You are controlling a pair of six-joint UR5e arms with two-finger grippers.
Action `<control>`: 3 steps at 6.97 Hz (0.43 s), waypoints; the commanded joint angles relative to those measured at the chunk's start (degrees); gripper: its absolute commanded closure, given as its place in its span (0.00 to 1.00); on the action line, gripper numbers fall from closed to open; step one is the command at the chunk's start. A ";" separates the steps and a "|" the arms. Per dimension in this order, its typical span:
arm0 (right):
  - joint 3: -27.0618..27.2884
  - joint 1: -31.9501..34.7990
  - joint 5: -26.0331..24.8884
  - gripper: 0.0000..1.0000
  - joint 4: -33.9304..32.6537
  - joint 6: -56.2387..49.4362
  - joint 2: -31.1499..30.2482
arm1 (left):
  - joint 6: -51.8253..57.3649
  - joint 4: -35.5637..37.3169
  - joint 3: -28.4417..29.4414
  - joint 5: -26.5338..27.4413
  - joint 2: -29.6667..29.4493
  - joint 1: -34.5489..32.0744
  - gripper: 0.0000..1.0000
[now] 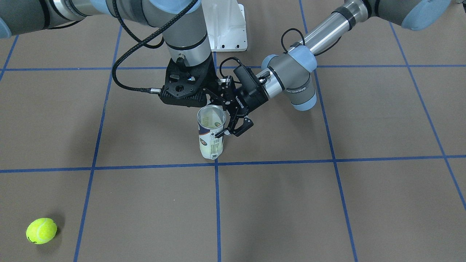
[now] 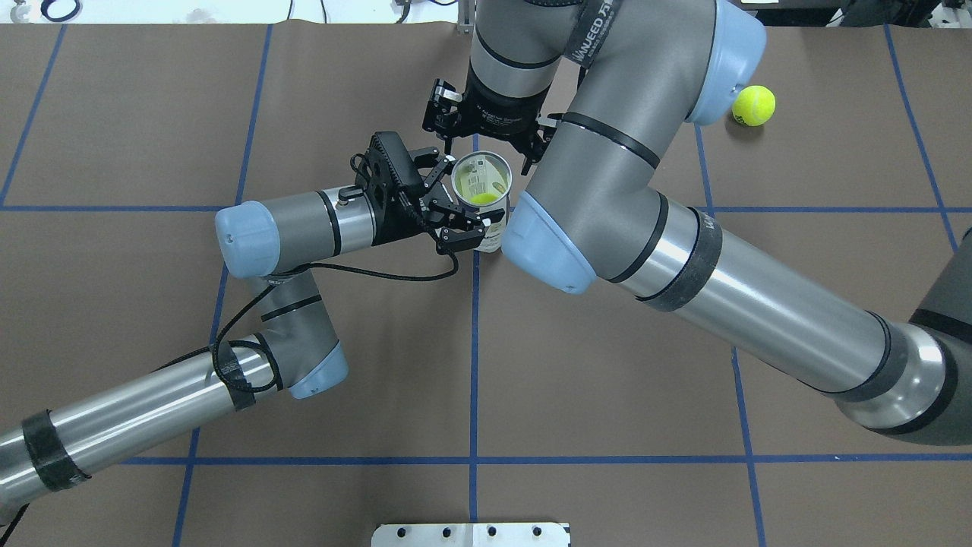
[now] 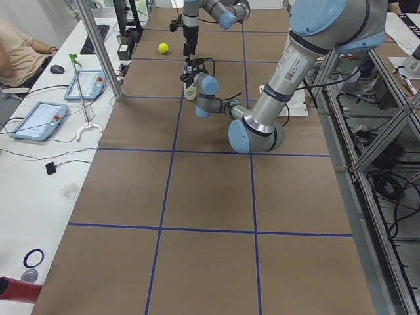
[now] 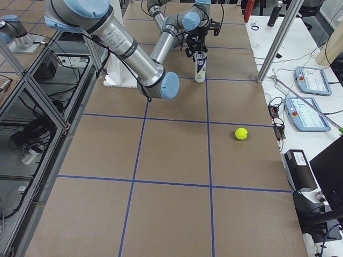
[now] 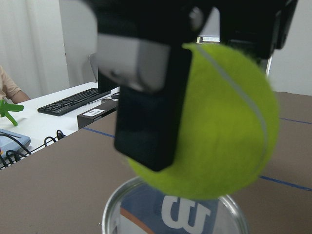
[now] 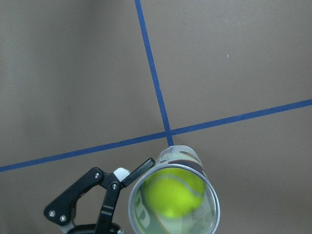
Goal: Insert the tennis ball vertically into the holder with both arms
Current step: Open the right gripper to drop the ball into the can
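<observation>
The ball (image 6: 175, 195) sits inside the holder (image 1: 210, 140), which the left fingers (image 2: 459, 237) pinch, with the right fingers (image 2: 440, 102) spread above; only withdrawal seems left.

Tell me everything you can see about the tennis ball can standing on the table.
The holder is a white cylindrical can with a navy band, a white W logo and small print, seemingly plastic with a silvery rim. Open-topped, it stands upright on the brown table beside a crossing of blue tape lines. A yellow-green tennis ball shows within its mouth from above. A black finger of the left end effector lies against its upper wall.
</observation>
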 commanded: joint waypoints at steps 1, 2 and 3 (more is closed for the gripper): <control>0.25 -0.01 -0.08 0.01 0.07 -1.20 -0.29 | 0.00 -0.41 0.00 0.00 -0.01 0.00 0.08; 0.08 0.86 -0.08 0.01 -0.02 -6.00 -1.42 | 0.00 -0.41 0.00 0.00 -0.01 0.00 0.08; 0.43 3.40 0.53 0.01 0.07 -11.53 -3.70 | 0.00 -0.41 -0.09 0.00 -0.01 0.00 0.08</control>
